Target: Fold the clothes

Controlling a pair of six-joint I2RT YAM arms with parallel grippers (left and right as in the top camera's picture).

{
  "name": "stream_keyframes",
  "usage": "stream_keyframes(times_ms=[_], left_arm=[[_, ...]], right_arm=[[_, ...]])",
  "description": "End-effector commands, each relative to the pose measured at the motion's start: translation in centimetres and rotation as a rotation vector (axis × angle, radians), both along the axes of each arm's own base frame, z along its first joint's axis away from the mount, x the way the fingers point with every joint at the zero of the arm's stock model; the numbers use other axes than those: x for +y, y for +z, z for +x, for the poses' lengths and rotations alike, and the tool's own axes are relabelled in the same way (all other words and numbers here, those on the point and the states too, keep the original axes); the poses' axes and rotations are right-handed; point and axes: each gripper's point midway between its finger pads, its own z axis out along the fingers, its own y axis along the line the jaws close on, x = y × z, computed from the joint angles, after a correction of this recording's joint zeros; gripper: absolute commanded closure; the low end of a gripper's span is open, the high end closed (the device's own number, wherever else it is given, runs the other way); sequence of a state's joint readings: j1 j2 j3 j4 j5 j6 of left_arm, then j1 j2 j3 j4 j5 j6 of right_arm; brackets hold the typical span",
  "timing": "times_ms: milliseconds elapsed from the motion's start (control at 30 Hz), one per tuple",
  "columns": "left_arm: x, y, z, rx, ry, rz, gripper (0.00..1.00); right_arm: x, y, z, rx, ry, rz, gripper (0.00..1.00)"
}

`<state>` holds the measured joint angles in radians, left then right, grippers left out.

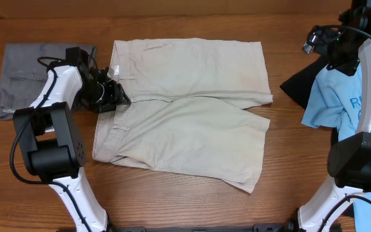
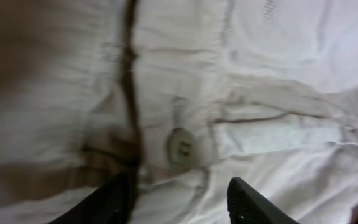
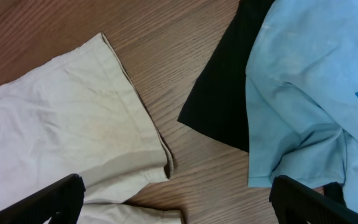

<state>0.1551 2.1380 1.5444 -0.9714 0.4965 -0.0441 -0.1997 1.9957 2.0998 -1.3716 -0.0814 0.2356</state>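
L fingers (image 2: 244, 202) part-open, low; R fingers (image 3: 48, 199) wide apart, raised.

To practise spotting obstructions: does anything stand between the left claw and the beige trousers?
Nothing visible does. The left claw sits right over the trousers, by their button, with only cloth between its parted fingers.

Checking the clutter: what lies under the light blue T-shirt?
A black cloth sticks out from under the T-shirt, on the table; its covered part cannot be seen.
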Motion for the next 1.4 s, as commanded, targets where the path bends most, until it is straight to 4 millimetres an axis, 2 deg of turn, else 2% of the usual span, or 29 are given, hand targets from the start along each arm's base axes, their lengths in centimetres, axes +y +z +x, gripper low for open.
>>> stream_keyframes(times_ms=[0,167,267,467,867,900,933,1000,1033,1067,1167,1367], left_arm=[[-1.4,1.7,1.0,-0.049,-0.017,-0.11,0.49],[-1.5,1.9,1.0,-0.044,-0.018,-0.111,0.52],[-0.9,1.5,0.9,-0.035,-0.018,-0.071,0.57],[-0.5,0.2,-0.1,0.003,-0.033,0.004,0.57],[-0.7,-1.1,-0.8,0.013,-0.038,0.008,0.61],[-0.7,-1.3,-0.9,0.014,-0.038,0.009,0.63],[-0.7,-1.4,-1.0,0.017,-0.038,0.008,0.7],[-0.7,-1.4,-1.0,0.018,-0.038,0.007,0.89],[-0.8,-1.4,-1.0,0.017,-0.037,0.005,0.94],[-0.8,-1.3,-1.0,0.018,-0.036,0.003,0.96],[-0.5,-0.7,-0.8,0.027,-0.025,0.002,0.96],[1.7,2.9,0.2,0.042,-0.021,0.107,0.96]], right_arm=[[0.0,0.0,0.1,-0.003,-0.006,0.007,0.0],[0.0,0.0,0.1,-0.003,-0.006,0.007,0.0],[0.0,0.0,0.1,-0.003,-0.006,0.007,0.0],[0.0,0.0,0.1,-0.003,-0.006,0.007,0.0],[0.0,0.0,0.1,-0.003,-0.006,0.007,0.0],[0.0,0.0,0.1,-0.003,-0.006,0.007,0.0],[0.0,0.0,0.1,-0.003,-0.006,0.007,0.0],[0.0,0.0,0.1,-0.003,-0.006,0.007,0.0],[0.0,0.0,0.1,-0.003,-0.006,0.007,0.0],[0.0,0.0,0.1,-0.003,-0.006,0.007,0.0],[0.0,0.0,0.1,-0.003,-0.006,0.007,0.0],[0.0,0.0,0.1,-0.003,-0.006,0.007,0.0]])
